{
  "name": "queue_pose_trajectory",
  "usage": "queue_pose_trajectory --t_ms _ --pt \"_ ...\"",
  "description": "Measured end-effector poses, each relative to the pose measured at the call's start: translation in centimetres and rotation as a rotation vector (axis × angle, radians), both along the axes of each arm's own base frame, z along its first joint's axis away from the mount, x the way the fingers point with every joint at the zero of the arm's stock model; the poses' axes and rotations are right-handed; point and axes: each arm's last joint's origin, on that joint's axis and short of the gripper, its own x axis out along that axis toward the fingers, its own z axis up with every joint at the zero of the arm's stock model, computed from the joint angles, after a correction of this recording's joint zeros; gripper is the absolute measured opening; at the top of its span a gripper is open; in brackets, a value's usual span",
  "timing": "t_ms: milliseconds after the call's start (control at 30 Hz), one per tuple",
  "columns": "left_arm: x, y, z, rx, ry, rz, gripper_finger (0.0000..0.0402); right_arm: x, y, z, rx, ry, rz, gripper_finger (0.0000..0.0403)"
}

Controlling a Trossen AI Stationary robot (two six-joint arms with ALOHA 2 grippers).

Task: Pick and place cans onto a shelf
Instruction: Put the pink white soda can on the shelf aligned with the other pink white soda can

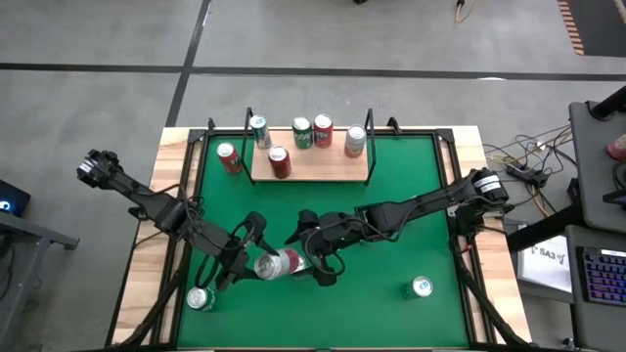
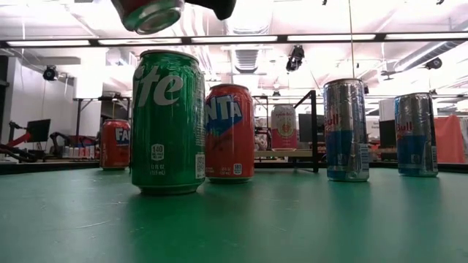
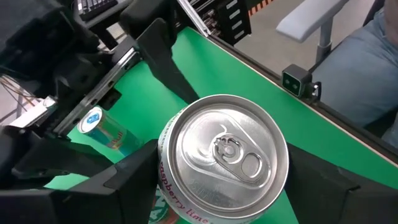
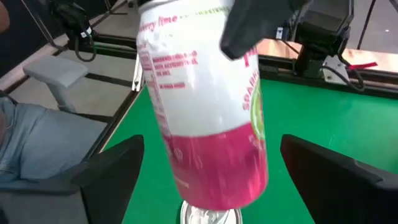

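A white-and-pink can with a silver top hangs in the air over the table's near middle. My left gripper is shut on it. My right gripper faces it from the right. Its fingers stand open on either side of the can's pink end, apart from it. The shelf, a light-wood board at the far edge, bears several upright cans. A red can stands on the green table just left of the shelf. My left gripper pinches the can's side wall near its top end between its two fingers. They come slanting from the table's left and run along the can, past its top. The can lies tilted, top toward my left wrist, lifted clear of the table.
On the green table, loose cans stand at the near left and near right. Black wire uprights stand at the shelf's ends. The low view shows a green can and a red one close by. A seated person's leg shows beyond the table.
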Motion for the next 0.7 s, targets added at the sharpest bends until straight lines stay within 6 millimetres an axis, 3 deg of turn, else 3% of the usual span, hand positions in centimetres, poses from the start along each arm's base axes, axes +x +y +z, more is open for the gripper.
queue_pose_trajectory --t_ms 500,700 --pt "1.0 1.2 0.5 0.041 -0.077 0.019 0.0270 1.8 -0.1 -0.2 -0.069 -0.028 0.018 0.0367" --pt "1.0 1.3 0.5 0.051 -0.081 0.017 0.0271 1.8 -0.6 -0.1 -0.076 -0.034 0.013 0.0306"
